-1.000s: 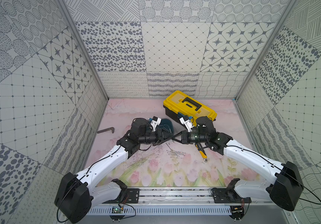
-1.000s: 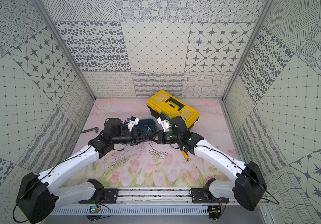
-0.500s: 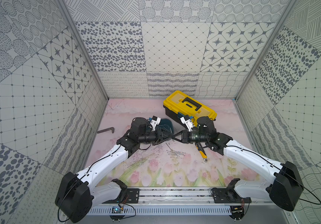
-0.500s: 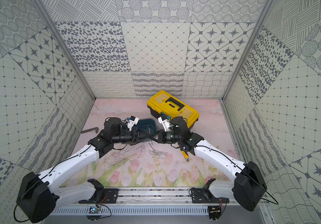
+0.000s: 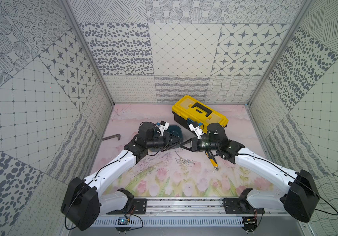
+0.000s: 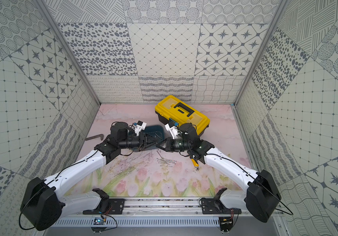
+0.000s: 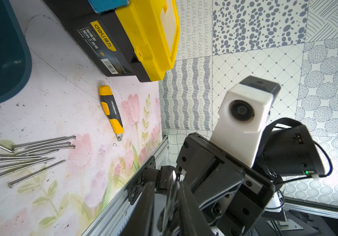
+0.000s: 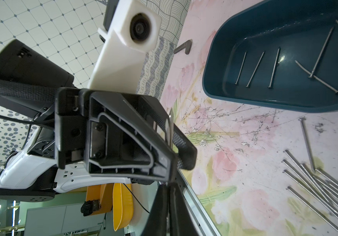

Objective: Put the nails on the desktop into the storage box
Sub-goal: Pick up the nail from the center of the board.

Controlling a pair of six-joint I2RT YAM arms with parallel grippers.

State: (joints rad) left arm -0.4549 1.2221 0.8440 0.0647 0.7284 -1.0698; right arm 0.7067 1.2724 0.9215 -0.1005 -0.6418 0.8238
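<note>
Showing "deli" on a yellow strip, the toolbox (image 7: 143, 30) also carries a barcode sticker. Right gripper (image 5: 182, 145) is closed, tip to tip with left gripper (image 5: 177, 143), whose hold on a nail (image 8: 171, 124) I cannot tell. Loose nails (image 8: 317, 179) lie on the desktop (image 8: 245, 143) beside the box (image 8: 215, 61), several inside.

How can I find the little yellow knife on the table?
Start at the big yellow-lidded toolbox at the back of the flowery desktop. Just in front of it, lying flat by itself, is the utility knife. It is short, chunky and yellow with black grips, unlike the thin grey nails piled nearby.
</note>
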